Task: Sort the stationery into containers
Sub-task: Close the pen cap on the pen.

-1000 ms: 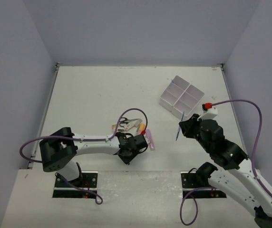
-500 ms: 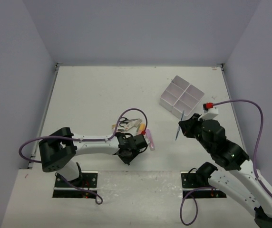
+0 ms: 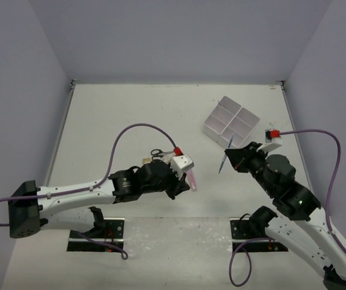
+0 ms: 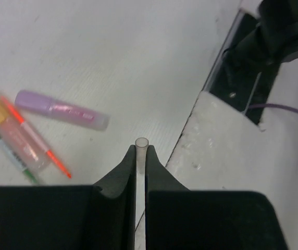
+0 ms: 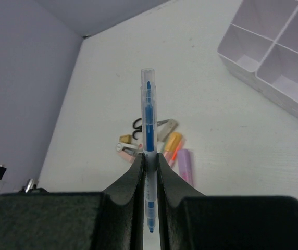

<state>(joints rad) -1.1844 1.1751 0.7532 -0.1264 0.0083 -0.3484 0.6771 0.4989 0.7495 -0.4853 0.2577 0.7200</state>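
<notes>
Raised off the markers (image 4: 60,108), left pincer (image 4: 141,156) clamps a thin clear pen (image 4: 141,141); right pincer (image 5: 149,161), nudged toward the white box (image 3: 212,128), clamps a blue pen (image 5: 148,112).

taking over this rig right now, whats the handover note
Left gripper: shut on a thin clear pen, beside the pile.
Right gripper: shut on a blue pen, short of the white box.
Pile on the table: scissors, orange marker, purple marker, some smaller bits.
Done: nothing visible in the box.
Left: drop both pens in, then sort the pile.
</notes>
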